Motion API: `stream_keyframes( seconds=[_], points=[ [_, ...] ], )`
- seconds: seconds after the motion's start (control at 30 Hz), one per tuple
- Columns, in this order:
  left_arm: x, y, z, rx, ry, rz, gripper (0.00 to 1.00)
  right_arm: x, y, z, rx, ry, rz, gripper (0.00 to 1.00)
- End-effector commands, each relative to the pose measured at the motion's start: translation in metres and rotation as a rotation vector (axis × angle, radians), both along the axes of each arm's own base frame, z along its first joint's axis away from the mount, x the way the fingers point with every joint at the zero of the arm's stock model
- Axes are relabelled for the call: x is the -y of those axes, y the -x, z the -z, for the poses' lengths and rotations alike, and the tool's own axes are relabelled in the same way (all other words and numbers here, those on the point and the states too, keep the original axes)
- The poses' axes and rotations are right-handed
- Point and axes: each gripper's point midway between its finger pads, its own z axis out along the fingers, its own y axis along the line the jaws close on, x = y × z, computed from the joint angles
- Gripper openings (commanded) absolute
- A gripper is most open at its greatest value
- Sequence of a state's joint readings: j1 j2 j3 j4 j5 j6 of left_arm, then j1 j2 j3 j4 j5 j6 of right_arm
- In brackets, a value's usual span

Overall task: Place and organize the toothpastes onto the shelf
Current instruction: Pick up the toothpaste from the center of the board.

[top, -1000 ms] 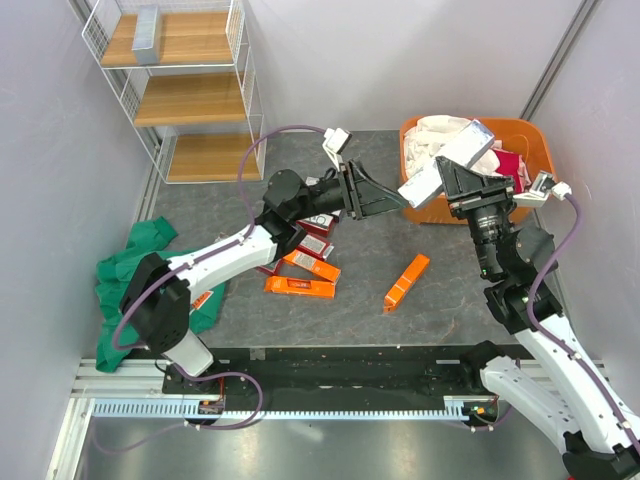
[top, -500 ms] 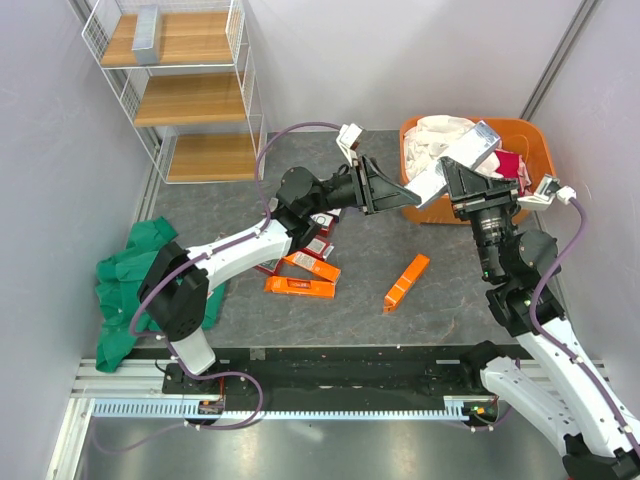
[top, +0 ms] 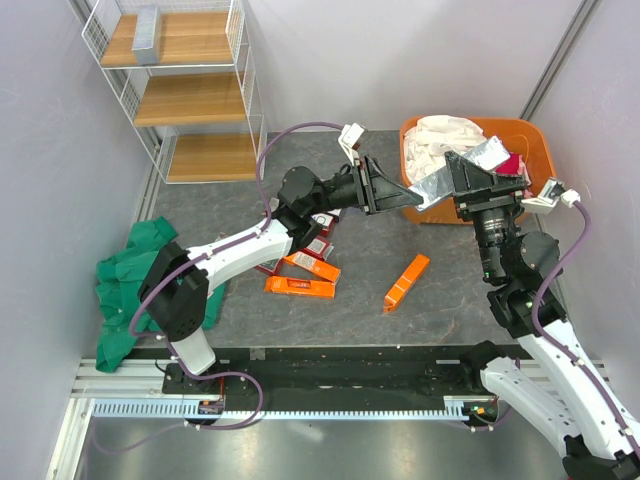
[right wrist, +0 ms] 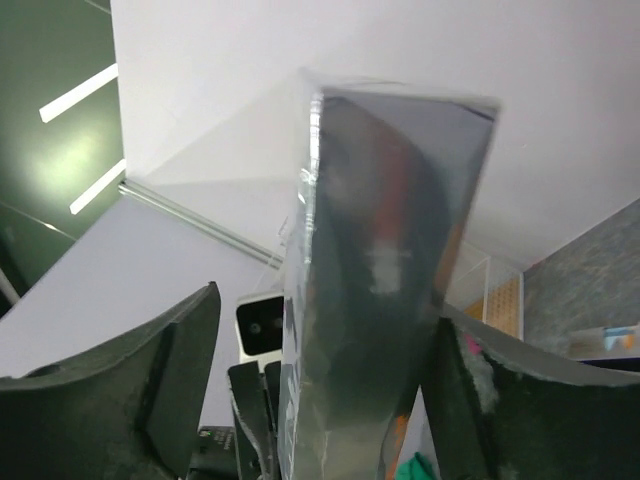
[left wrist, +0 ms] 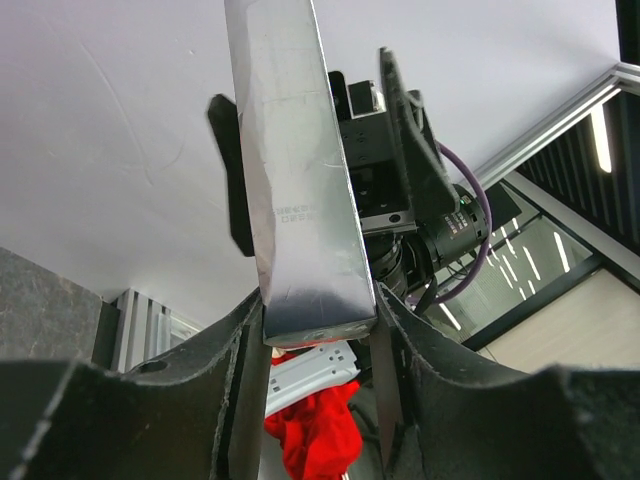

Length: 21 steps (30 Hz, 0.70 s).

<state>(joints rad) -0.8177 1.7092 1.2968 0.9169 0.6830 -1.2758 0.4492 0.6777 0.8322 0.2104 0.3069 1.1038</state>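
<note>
Booth with plain pale walls (top: 400,60), and a dark grey speckled mat (top: 360,250) covers the work surface. An orange plastic tub (top: 541,140) sits at the back right of the mat with white and red laundry (top: 440,138) heaped in it. A long silver-grey toothpaste carton (top: 432,186) is in the air over the tub's left rim, tilted, with its low end over the tub's front-left rim and its high end above the laundry. The left gripper (left wrist: 318,300) is clamped on the low end, both black fingers (left wrist: 245,380) pressed to the carton's sides. The right gripper (right wrist: 320,310) sits around the upper part with jaws apart. There is a clear gap on one side, and the other finger is at the carton face; can't tell if it touches. A tall white wire shelf (top: 190,98) with three light wooden boards stands far left of the tub, in the back-left corner. A second silver-grey carton (top: 147,33) lies on its top board. A loose pile of orange and red cartons (top: 300,272) lies on the mat left of the tub, nearer the arm bases. A single orange carton (top: 407,282) lies alone in front of the tub, angled. A crumpled green cloth (top: 125,275) is far left of the tub, spilling off the mat's edge. A slotted metal rail (top: 150,407) runs along the near edge, well in front of the tub.
</note>
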Motion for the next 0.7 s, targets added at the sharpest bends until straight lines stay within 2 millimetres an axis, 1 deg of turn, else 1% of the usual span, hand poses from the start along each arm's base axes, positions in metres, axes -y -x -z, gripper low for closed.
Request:
stream_keyframes(
  seconds=[0.0,0.1,0.13,0.2,0.27,0.4,0.43,0.5,0.63,0.67],
  points=[
    [-0.004,0.004,-0.017,0.035,0.046,-0.003,0.20,0.013,0.004,-0.008,0.006,-0.026,0.053,0.87],
    [-0.006,-0.002,-0.011,0.016,0.031,-0.021,0.14,0.016,0.004,-0.005,-0.005,-0.022,0.068,0.93],
    [-0.008,-0.005,-0.006,0.004,0.022,-0.030,0.13,0.017,0.005,-0.005,-0.009,-0.023,0.074,0.95],
    [-0.012,-0.010,-0.003,-0.015,0.019,-0.048,0.08,0.019,0.004,-0.003,-0.014,-0.018,0.081,0.96],
    [-0.017,-0.017,0.005,-0.037,0.005,-0.069,0.03,0.020,0.003,-0.001,-0.022,-0.017,0.089,0.98],
    [-0.031,-0.030,0.012,-0.068,-0.008,-0.119,0.02,0.021,0.002,0.003,-0.036,-0.007,0.096,0.98],
    [-0.038,-0.034,0.012,-0.068,-0.006,-0.139,0.02,0.021,0.003,0.003,-0.037,-0.002,0.099,0.98],
    [-0.045,-0.037,0.014,-0.077,-0.012,-0.159,0.02,0.022,0.002,0.007,-0.046,0.004,0.108,0.98],
    [-0.065,-0.049,0.019,-0.090,-0.025,-0.216,0.02,0.025,0.000,0.012,-0.061,0.015,0.125,0.98],
    [-0.071,-0.048,0.015,-0.085,-0.021,-0.224,0.02,0.025,0.000,0.013,-0.065,0.018,0.126,0.98]
  ],
)
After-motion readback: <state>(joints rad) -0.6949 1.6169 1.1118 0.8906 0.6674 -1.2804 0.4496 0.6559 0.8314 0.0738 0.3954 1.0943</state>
